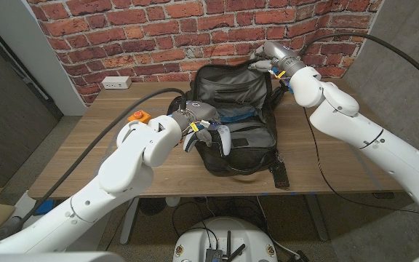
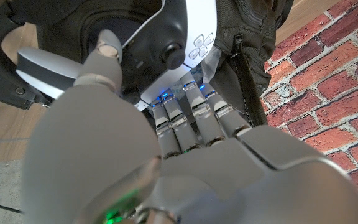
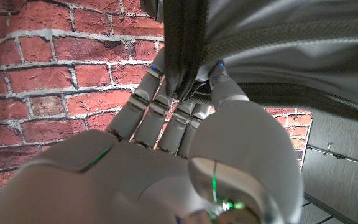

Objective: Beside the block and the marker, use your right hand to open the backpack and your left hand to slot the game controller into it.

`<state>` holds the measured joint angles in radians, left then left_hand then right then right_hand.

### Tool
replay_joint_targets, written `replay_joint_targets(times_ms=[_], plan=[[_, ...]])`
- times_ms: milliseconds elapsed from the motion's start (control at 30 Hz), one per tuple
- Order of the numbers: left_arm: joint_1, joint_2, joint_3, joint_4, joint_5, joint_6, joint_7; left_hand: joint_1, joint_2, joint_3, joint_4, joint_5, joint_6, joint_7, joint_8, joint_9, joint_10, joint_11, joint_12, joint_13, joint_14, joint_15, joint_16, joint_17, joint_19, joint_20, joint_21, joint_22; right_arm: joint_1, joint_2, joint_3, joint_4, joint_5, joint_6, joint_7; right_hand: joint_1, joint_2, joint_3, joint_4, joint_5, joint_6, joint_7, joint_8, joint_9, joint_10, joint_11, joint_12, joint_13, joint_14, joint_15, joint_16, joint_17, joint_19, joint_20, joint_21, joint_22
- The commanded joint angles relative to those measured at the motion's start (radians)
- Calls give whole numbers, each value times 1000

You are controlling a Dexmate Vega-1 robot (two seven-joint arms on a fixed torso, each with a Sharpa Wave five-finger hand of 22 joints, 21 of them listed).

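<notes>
Slotting controller (image 1: 225, 138) into backpack (image 1: 228, 87) | left hand (image 1: 195, 120) grasps it | right hand (image 1: 268, 60) grips flap | I'd tilt it deeper.

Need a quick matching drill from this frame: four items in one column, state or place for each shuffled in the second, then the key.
Items
1. left hand
2. right hand
3. backpack
4. power strip

States
A. lies on the table, flap held up, main compartment gaping
B. white, at the table's far edge by the brick wall
C. holds the white game controller at the bag's open mouth
D. grips the raised edge of the bag's flap

Pairs: 1-C, 2-D, 3-A, 4-B
</notes>
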<state>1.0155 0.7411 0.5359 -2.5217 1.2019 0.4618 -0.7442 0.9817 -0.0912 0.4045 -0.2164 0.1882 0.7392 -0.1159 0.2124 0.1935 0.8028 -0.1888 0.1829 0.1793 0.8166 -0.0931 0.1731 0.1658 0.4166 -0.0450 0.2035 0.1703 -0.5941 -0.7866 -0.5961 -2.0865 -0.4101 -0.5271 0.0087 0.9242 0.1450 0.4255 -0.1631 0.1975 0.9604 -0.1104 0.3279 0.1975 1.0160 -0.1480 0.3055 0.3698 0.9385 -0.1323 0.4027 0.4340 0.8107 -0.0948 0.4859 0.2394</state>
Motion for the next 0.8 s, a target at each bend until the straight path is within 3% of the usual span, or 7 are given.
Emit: replay_joint_targets(times_ms=[33, 433, 800], plan=[[-12, -49, 15, 5, 38, -24, -19, 11, 125, 51, 47, 8, 82, -12, 7, 2, 24, -20, 5, 4, 10, -144, 6, 5, 30, -152, 12, 6, 12, 6, -6, 20, 9, 19, -3, 11, 14, 7, 1, 7, 8, 1, 6, 5, 10, -2, 1, 4, 10, -85, -4, 2, -8, -116, 8, 2], [-49, -115, 52, 42, 89, -47, -26, 4, 125, 48, 46, 8, 84, -9, 5, 2, 26, -21, 6, 4, 24, -145, 12, 7, 151, -155, 54, 17, 11, 4, 2, 42, 29, 47, -9, 11, 14, 8, 1, 7, 9, 1, 4, 5, 10, -1, -1, 6, 11, -85, -4, 4, -12, -116, 13, 2], [-88, -181, 88, 88, 134, -52, -49, 4, 124, 47, 45, 8, 87, -8, 6, 2, 30, -21, 7, 4, 35, -145, 14, 8, 180, -156, 65, 19, 10, -5, 12, 57, 45, 71, -11, 12, 14, 9, 0, 7, 9, 2, 2, 5, 11, -2, -4, 7, 10, -85, -7, 5, -15, -116, 19, 1]])
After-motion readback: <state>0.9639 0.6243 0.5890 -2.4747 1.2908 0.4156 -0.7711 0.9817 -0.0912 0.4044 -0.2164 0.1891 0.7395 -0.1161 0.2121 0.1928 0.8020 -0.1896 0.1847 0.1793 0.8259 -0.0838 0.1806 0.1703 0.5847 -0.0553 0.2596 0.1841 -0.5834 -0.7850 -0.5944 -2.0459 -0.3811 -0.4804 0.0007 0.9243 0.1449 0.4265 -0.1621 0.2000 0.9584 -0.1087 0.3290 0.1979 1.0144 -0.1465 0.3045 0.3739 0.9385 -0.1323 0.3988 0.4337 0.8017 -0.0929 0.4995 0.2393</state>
